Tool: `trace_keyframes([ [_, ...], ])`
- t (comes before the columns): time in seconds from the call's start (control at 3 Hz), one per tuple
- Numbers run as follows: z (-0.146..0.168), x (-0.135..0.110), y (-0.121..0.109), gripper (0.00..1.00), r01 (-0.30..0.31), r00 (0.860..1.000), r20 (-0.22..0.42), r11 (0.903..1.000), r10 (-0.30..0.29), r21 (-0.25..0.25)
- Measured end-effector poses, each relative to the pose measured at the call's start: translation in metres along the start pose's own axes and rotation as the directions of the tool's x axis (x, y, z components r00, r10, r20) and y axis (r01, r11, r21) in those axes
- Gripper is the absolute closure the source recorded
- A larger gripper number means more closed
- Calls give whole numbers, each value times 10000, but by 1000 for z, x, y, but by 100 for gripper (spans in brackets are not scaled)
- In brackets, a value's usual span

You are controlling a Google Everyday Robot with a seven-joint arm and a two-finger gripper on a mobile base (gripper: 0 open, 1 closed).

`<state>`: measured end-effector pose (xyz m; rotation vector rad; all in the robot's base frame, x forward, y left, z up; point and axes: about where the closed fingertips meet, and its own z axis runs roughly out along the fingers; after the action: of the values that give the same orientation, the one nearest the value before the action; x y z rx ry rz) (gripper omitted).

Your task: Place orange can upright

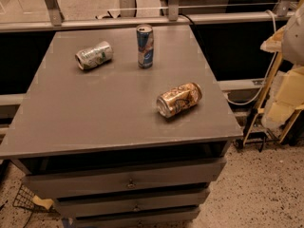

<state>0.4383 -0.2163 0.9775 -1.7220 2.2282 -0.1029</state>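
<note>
The orange can (179,99) lies on its side on the grey table top (95,108), right of the middle and near the right edge. Its silver top faces the front left. It is copper-orange with pale markings and looks slightly dented. My gripper is in view; nothing is over the table or near the can. A pale blurred shape (295,34) at the upper right edge is my gripper, well away from the can.
A green-and-silver can (94,55) lies on its side at the back left. A slim blue can (145,46) stands upright at the back middle. The table has drawers (128,182) below. Yellow frames and a cable (266,84) stand to the right.
</note>
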Motion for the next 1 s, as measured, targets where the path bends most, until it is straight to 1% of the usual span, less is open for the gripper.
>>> trace_keyframes([
  [0.33,0,0,0,0,0,10000,0,10000,0,0],
  [0.67,6,-11,-8,0,868,9959,271,9961,-864,-133],
  [1.0,31,-51,-30,0,3129,9457,1079,9486,-3065,-480],
])
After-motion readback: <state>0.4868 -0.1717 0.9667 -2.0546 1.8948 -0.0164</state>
